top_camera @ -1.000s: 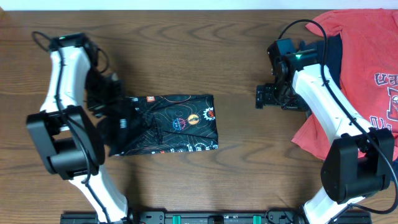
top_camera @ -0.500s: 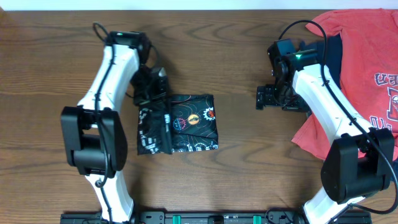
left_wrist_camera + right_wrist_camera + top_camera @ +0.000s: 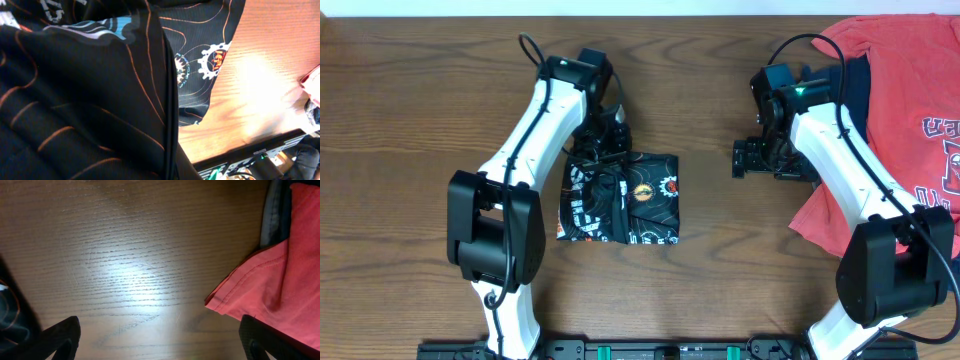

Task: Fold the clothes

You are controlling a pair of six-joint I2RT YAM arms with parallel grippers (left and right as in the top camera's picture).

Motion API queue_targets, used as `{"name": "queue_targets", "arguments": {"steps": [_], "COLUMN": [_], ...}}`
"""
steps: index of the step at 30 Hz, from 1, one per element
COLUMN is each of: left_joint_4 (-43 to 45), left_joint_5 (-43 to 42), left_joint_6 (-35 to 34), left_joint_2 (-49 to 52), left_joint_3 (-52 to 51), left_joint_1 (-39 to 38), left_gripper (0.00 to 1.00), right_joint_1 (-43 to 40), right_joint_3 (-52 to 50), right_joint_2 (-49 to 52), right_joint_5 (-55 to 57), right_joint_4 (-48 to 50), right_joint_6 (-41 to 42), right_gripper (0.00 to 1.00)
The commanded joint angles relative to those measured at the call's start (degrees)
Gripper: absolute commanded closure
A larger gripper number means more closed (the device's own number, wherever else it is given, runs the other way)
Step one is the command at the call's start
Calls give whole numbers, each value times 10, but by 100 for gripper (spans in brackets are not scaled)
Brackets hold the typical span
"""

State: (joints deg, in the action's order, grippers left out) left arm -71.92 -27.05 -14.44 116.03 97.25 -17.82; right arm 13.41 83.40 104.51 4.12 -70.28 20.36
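Overhead: left gripper clamps the black orange-patterned T-shirt; I should lay its flap toward 3 o'clock, edges flush.

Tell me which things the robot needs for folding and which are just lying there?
For the job:
- black T-shirt, partly folded
- left tool, shut on the black T-shirt

Just lying about:
- red T-shirt
- navy garment under the red one
- right tool, open and holding nothing

Black T-shirt, thin orange contour lines (table brown woodgrain).
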Motion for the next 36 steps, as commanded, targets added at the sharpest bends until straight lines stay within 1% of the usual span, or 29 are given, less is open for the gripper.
{"name": "queue_targets", "arguments": {"steps": [1, 5, 6, 7, 9, 11, 12, 13, 14, 15, 18, 21, 24, 25, 27, 32, 36], "left_joint_4": [-2, -2, -2, -2, -4, -2, 1, 3, 2, 0, -17, -35, -39, -39, -36, -2, 21], "left_joint_5": [-8, -9, -9, -9, -25, -70, -107, -165, -200, -215, -205, -150, -57, -26, 7, 27, 27], "left_joint_6": [-9, -24, -25, -32, -48, -45, -30, 12, 48, 69, 102, 104, 93, 81, 66, 66, 66], "left_joint_2": [-10, -10, -10, -10, -10, -10, -10, -11, -13, -15, -31, -55, -75, -78, -78, -70, -67], "left_joint_3": [5, 5, 5, 5, 5, 5, 5, 5, 6, 6, 6, 6, 6, 6, 5, -15, -50], "left_joint_1": [-9, -21, -25, -30, -41, -52, -56, -61, -61, -58, -25, 28, 92, 118, 154, 210, 220], "left_gripper": [93, 93, 89, 76, 61, 44, 41, 39, 38, 38, 38, 38, 38, 38, 38, 38, 38], "right_joint_1": [-7, -7, -7, -7, -7, -7, -7, -7, -7, -7, -6, 2, 19, 28, 52, 137, 216], "right_joint_3": [-4, -4, -4, -4, -4, -4, -4, -4, -4, -4, -4, -4, -4, -4, -4, -4, -4], "right_joint_2": [-3, -3, -3, -3, -3, -3, -3, -3, -3, -3, -3, -3, -3, -3, -3, 0, 13], "right_joint_5": [5, 5, 5, 5, 5, 3, 3, 3, 2, -1, -31, -105, -209, -245, -285, -286, -240], "right_joint_4": [0, 1, 2, 3, 3, 4, 4, 4, 4, 4, 4, 6, 20, 29, 46, 89, 119], "right_joint_6": [-7, -7, -7, -7, -7, -7, -7, -7, -7, -7, -29, -86, -139, -153, -160, -159, -136], "right_gripper": [1, 1, 1, 1, 1, 1, 1, 1, 1, 1, 1, 1, 1, 1, 1, 1, 1]}}
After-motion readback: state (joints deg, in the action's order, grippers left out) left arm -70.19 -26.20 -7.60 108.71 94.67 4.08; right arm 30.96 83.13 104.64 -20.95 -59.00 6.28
